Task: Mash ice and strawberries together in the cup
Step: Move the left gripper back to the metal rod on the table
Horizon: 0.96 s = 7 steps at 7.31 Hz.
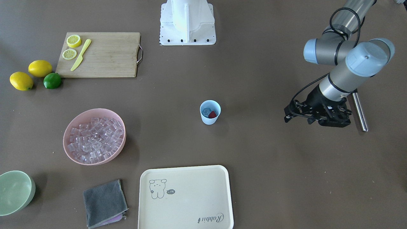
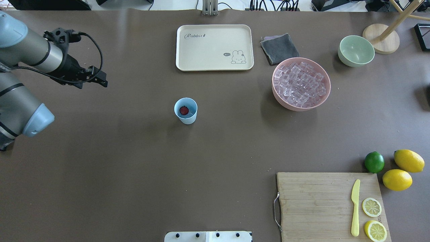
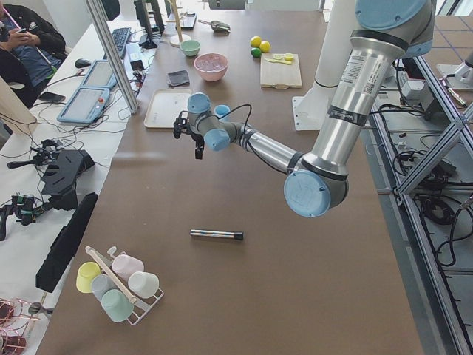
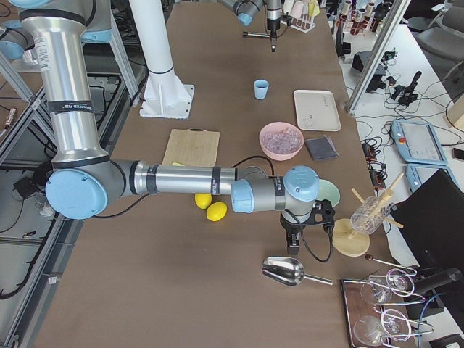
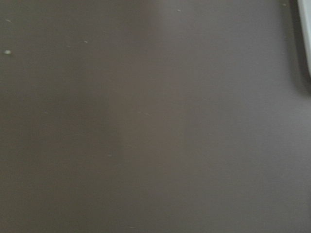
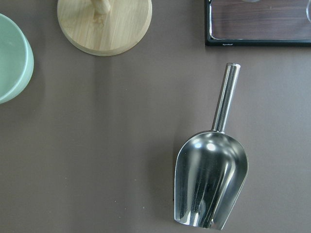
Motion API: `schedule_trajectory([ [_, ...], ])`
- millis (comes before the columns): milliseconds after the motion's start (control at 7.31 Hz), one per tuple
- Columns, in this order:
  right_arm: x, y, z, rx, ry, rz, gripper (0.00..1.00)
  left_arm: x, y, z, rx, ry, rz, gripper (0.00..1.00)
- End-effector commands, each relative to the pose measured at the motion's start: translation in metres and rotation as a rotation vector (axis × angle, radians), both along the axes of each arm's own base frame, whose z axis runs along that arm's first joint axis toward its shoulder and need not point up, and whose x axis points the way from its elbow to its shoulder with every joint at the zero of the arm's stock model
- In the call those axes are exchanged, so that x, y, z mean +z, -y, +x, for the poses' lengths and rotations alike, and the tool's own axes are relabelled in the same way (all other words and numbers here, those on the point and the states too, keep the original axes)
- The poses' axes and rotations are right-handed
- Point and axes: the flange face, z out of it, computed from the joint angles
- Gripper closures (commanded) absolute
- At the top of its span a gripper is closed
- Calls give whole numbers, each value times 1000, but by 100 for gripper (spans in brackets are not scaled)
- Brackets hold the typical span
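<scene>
The light-blue cup stands upright mid-table and holds a red strawberry and a clear ice cube. It also shows in the overhead view, where the strawberry is inside it. More ice fills the pink bowl. My left gripper hovers far to the cup's side, pointing down, beside a metal rod lying on the table. Its fingers are open. My right gripper hangs over a steel scoop. It is open.
A cream tray, a grey cloth and a pale green bowl lie along the far side. A cutting board carries lemon slices and a yellow knife. Two lemons and a lime sit beside it.
</scene>
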Motion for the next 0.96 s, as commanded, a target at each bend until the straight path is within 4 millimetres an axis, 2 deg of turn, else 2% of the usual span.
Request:
schedule_trajectory([
  [0,-6,6,-4,-7,-1,-2,0,75,6,-49,-4,89,-15,2],
  [137,-5,3,-3,-6,0,-5,0,112,2,-73,-8,123,-37,2],
  [274,-8,6,-4,-6,2,1,0,148,-4,-110,16,161,-12,2],
  [411,-10,6,-4,-6,2,7,0,170,-9,-139,10,180,-12,2],
  [821,-10,6,-6,-11,22,8,0,197,-15,-145,-15,198,-80,2],
])
